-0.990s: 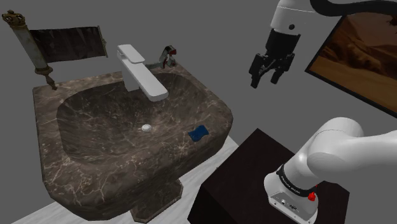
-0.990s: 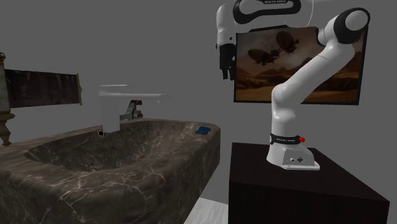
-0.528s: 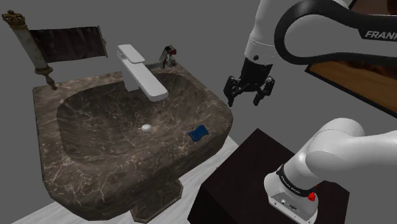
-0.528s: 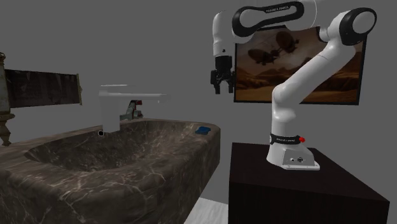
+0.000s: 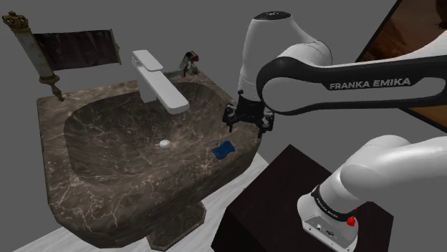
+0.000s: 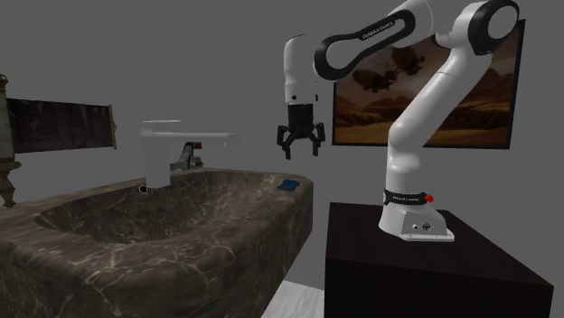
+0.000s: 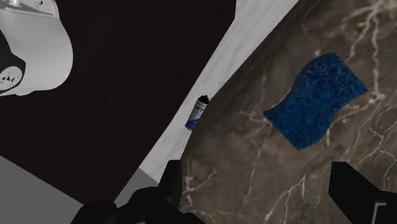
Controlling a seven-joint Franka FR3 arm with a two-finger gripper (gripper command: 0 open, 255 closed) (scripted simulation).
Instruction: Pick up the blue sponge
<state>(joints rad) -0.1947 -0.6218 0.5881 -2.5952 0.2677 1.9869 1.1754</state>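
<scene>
Shoulder view: the blue sponge (image 5: pixel 224 148) is seen lying flat on the rim of the dark marbled sink (image 5: pixel 64 207), at the edge nearest the stand (image 5: pixel 276 186). In the wrist view the fingers (image 7: pixel 170 186) are spread wide apart, with nothing clasped between them. They are held above that edge, and the sponge is left untouched below.

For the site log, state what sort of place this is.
Probably a bathroom: a dark marble sink with a white faucet and a drain, a dark cloth hung on a stand beside it, and a blue sponge at the sink's edge.
</scene>
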